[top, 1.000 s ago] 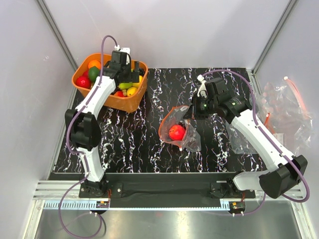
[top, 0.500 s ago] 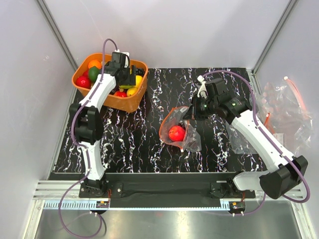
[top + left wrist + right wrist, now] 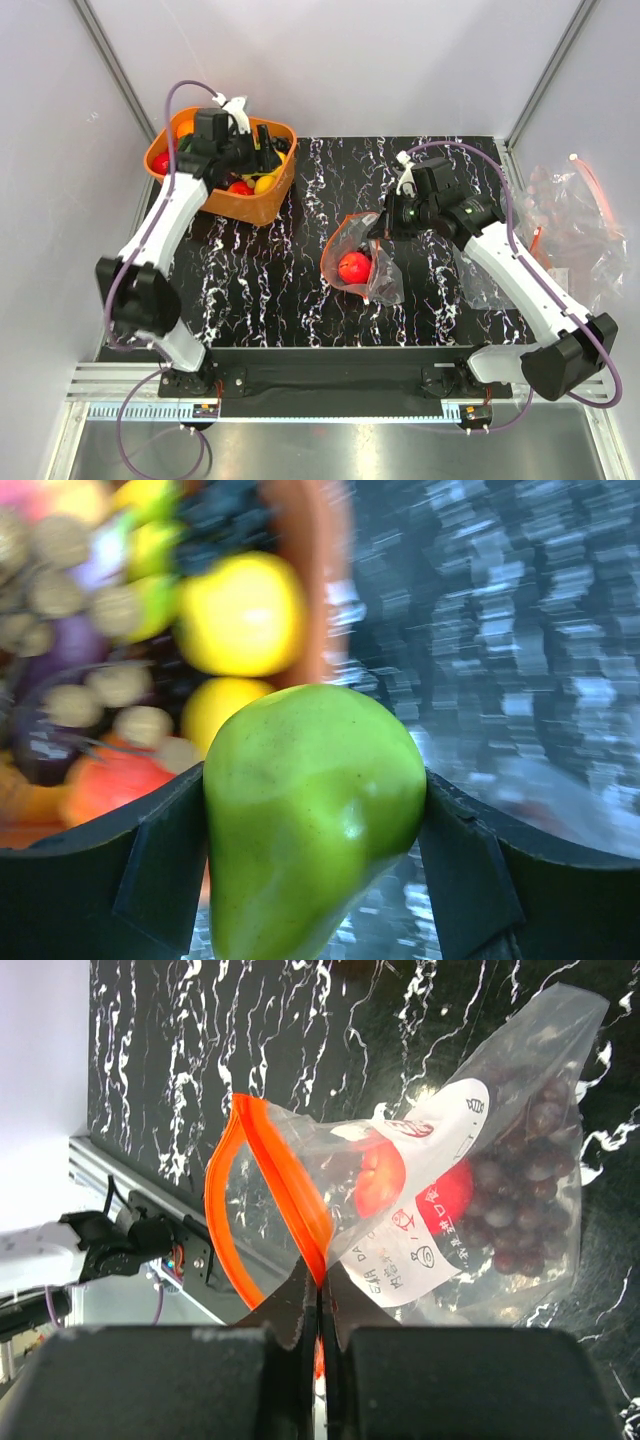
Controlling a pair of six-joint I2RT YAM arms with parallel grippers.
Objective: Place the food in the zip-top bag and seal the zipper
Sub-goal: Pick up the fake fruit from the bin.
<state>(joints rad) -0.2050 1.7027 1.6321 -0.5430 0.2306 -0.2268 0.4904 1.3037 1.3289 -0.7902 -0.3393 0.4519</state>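
Observation:
My left gripper (image 3: 264, 147) hangs over the orange basket (image 3: 222, 203) and is shut on a green pear (image 3: 315, 810), which fills the gap between its jaws in the left wrist view. Yellow, red and purple toy fruits (image 3: 240, 615) lie blurred below it in the basket. My right gripper (image 3: 320, 1305) is shut on the orange-red zipper (image 3: 270, 1170) of the clear zip-top bag (image 3: 362, 262) at mid-table and holds its mouth open. A red apple (image 3: 354, 266) and a dark grape bunch (image 3: 520, 1190) lie inside the bag.
A heap of spare clear bags (image 3: 575, 220) lies at the right edge of the black marbled mat (image 3: 260, 290). The basket stands at the mat's back left corner. White walls close in on both sides.
My left arm has swung its elbow out to the left and the gripper has shifted over the basket's right side. The right arm and the bag have not moved.

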